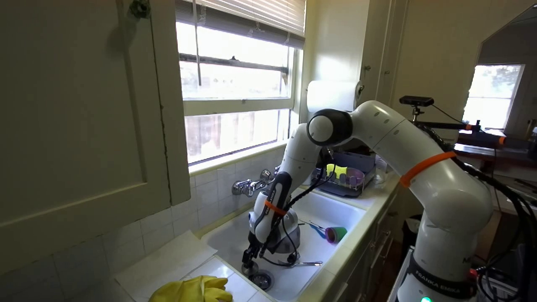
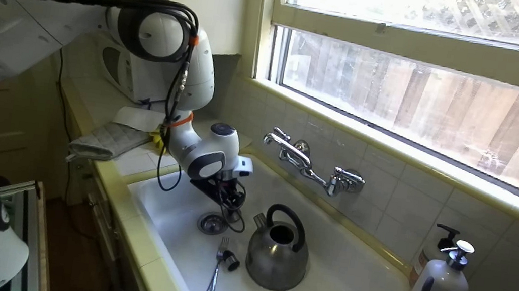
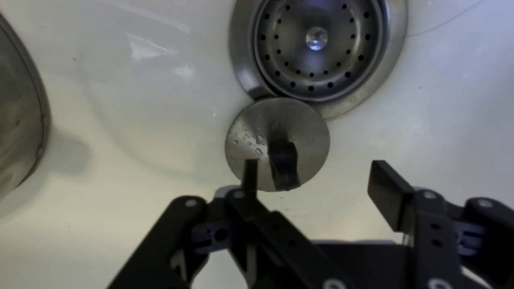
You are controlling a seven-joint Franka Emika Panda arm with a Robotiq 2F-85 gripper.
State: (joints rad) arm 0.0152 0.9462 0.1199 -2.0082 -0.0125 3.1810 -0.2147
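A small round metal lid (image 3: 245, 138) with a black handle (image 3: 283, 166) lies on the white sink floor, against the rim of the drain (image 3: 315, 64). In the wrist view my gripper (image 3: 315, 180) stands open over it. The lid's handle shows in the gap, nearer the left finger, and neither finger visibly grips it. In an exterior view the gripper (image 1: 250, 253) points down just above the lid (image 1: 249, 268); in an exterior view the gripper (image 2: 232, 202) and its cables hide the lid. A grey kettle (image 2: 275, 264) without a lid stands beside the gripper, its edge showing in the wrist view.
A fork (image 2: 214, 279) and a small dark cylindrical piece (image 2: 231, 262) lie near the kettle. A pink and green cup (image 1: 335, 235) rests in the sink. The wall faucet (image 2: 299, 153), yellow gloves (image 1: 193, 289), soap bottle (image 2: 446, 278) and dish rack (image 1: 344, 184) surround the basin.
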